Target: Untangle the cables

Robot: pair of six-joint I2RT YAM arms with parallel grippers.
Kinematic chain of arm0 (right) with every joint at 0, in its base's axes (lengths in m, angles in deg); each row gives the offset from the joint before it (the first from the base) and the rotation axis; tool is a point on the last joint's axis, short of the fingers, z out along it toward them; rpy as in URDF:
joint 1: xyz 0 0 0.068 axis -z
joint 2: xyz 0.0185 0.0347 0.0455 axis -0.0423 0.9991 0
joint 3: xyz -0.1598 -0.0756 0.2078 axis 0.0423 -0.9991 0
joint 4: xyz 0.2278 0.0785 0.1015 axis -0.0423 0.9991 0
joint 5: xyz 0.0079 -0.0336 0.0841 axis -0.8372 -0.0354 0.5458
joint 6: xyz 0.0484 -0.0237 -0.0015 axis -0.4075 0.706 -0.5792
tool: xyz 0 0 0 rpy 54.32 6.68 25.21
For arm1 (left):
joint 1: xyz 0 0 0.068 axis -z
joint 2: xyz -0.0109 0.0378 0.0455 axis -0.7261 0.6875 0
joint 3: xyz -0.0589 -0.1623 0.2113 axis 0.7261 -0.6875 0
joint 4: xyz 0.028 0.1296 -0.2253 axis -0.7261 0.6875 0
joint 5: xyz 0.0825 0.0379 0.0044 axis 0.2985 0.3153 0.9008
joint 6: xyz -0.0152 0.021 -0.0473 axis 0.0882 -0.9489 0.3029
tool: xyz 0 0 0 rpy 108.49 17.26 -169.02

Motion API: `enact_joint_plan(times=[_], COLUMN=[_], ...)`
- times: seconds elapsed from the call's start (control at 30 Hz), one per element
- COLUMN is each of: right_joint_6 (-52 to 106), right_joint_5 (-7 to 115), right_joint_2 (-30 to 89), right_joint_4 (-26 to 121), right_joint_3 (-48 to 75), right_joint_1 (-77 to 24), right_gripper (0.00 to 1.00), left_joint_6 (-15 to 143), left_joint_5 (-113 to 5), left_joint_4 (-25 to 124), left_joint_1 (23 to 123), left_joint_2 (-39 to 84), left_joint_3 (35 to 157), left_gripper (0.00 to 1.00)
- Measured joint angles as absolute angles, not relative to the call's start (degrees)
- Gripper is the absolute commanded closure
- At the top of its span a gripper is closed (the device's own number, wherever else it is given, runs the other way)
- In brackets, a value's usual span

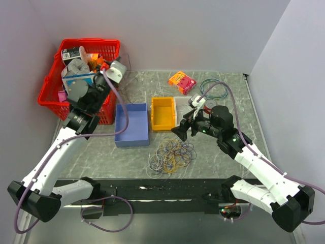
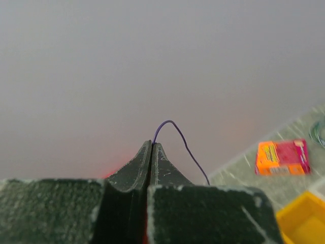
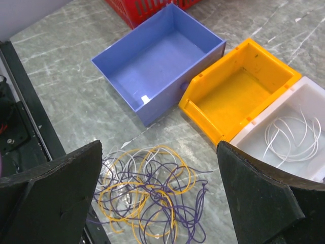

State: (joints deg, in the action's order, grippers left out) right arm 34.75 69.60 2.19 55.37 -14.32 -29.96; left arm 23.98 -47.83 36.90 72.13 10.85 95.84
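The cables (image 1: 171, 155) lie as a loose tangle of purple, yellow-orange and white loops on the table's near middle; the right wrist view shows them (image 3: 152, 198) too. My left gripper (image 1: 112, 71) is raised beside the red basket. It (image 2: 152, 143) is shut on one thin purple wire (image 2: 175, 128), which arches out of the tips and drops away behind the right finger. My right gripper (image 1: 180, 133) hovers over the tangle. It (image 3: 158, 147) is open and empty, above the far edge of the cables. One white wire (image 3: 289, 134) lies in the white bin.
A blue bin (image 1: 131, 140), a yellow bin (image 1: 162, 125) and a white bin (image 1: 181, 99) stand in a row behind the tangle. The red basket (image 1: 51, 86) of clutter is at the back left. A teal coil (image 1: 213, 90) and an orange-pink box (image 1: 182, 81) lie at the back right.
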Motion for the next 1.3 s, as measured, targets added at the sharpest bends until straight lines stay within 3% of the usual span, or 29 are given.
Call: enact_joint_plan(times=[1.1,1.13,1.23,1.3], right_joint_6=[35.0,35.0,35.0,35.0], right_joint_5=[66.9,66.9,66.9,66.9], right_joint_2=[-1.8,-1.7,-1.7,-1.7], right_joint_4=[58.6,58.6,58.8,58.8], right_joint_3=[-17.3,-17.3,-17.3,-17.3], right_joint_1=[-30.0,-30.0,-30.0,-30.0], right_gripper=[0.00,0.00,0.00,0.00], left_joint_6=[25.5,25.5,25.1,24.4], left_joint_5=[-48.6,-49.2,-50.5,-51.1], left_joint_4=[46.7,47.3,48.7,49.3], left_joint_1=[68.8,68.8,68.8,68.8], left_joint_2=[9.6,9.7,10.4,10.7], left_joint_3=[63.6,63.2,62.9,62.9], left_gripper=[0.98,0.77,0.32,0.20])
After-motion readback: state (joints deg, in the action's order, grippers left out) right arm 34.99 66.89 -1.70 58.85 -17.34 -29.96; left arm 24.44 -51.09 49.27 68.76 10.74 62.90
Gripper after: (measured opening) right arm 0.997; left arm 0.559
